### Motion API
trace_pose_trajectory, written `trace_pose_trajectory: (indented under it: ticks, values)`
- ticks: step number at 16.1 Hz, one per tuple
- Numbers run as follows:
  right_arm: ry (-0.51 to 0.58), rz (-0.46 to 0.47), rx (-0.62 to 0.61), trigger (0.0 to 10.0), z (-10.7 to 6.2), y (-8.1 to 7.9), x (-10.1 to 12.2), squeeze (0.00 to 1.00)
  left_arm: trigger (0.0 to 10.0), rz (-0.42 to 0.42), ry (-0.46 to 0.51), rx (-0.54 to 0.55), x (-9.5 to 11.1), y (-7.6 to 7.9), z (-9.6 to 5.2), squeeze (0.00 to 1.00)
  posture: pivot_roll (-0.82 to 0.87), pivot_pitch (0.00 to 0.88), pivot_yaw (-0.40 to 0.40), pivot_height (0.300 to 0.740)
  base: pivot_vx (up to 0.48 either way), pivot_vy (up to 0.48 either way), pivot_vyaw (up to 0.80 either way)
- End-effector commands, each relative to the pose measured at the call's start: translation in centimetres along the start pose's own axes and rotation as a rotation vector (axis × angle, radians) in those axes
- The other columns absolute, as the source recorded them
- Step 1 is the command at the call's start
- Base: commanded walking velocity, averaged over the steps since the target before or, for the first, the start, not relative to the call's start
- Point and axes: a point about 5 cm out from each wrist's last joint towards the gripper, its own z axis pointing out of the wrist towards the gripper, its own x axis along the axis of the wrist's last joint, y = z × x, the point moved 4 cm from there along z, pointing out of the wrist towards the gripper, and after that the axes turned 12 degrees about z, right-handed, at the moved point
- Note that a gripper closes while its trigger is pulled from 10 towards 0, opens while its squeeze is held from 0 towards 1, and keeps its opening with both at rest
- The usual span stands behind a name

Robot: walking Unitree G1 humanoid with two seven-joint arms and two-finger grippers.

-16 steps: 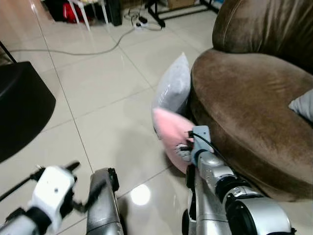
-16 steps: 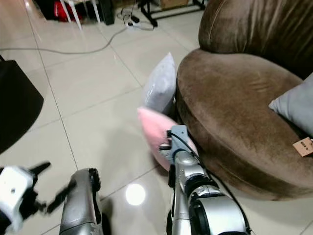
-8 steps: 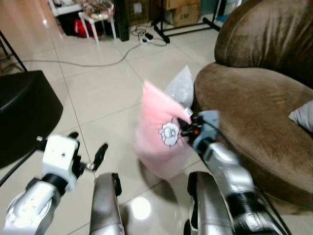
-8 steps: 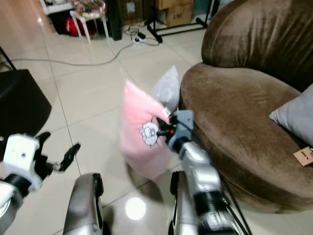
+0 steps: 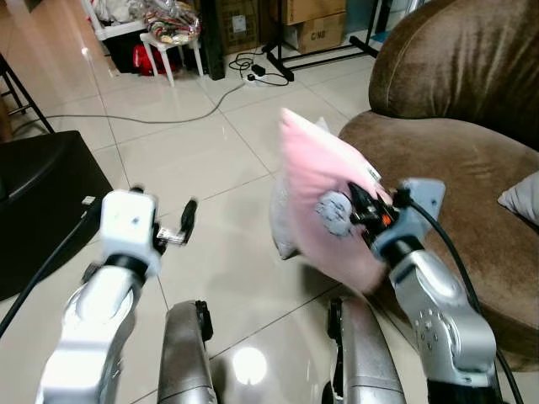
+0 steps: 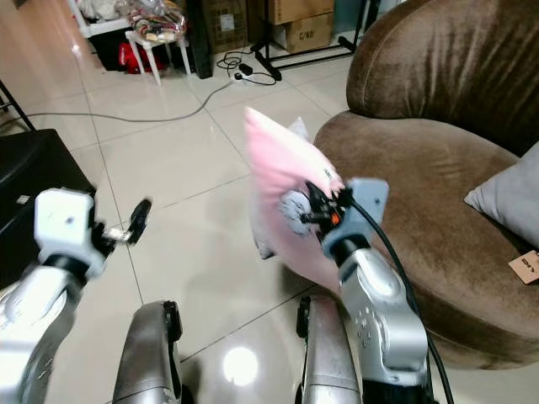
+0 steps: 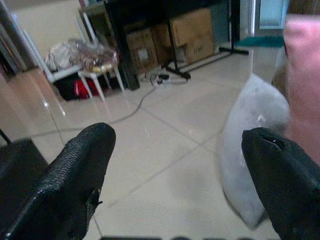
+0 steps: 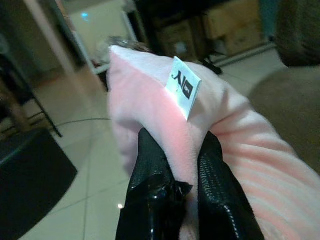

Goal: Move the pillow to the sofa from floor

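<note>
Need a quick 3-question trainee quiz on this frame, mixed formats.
1. True or false: the right pincer is shut on the pink pillow, which hangs off the floor.
2. Multiple choice: where is the grey pillow next to the pink one? A) on the sofa seat B) on the floor tiles beside the brown sofa C) in the left pincer
3. Fill in: the left pincer is ____, holding nothing.

Key: 1 true; 2 B; 3 open
</note>
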Motion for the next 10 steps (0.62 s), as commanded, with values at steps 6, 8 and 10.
trace_pose_trajectory:
  ticks: [6,8,10]
  values:
    - [0.081,-0.033,0.002,10.0,1.1,-1.8,2.6,0.0,10.0,0.023,0.004,0.017,-0.1,0.7,1.7,0.57,-0.1,0.0,0.049,0.571,0.0,0.0,0.0]
    - [0.086,-0.042,-0.018,10.0,1.4,-1.3,2.9,0.0,10.0,0.03,0.003,0.037,-0.2,0.3,2.0,0.56,-0.1,0.0,0.046,0.591,0.0,0.0,0.0]
    - [0.095,-0.045,-0.031,10.0,1.7,-1.2,3.3,0.0,10.0,0.049,0.004,0.02,-0.3,0.7,2.1,0.55,-0.1,0.0,0.045,0.611,0.0,0.0,0.0]
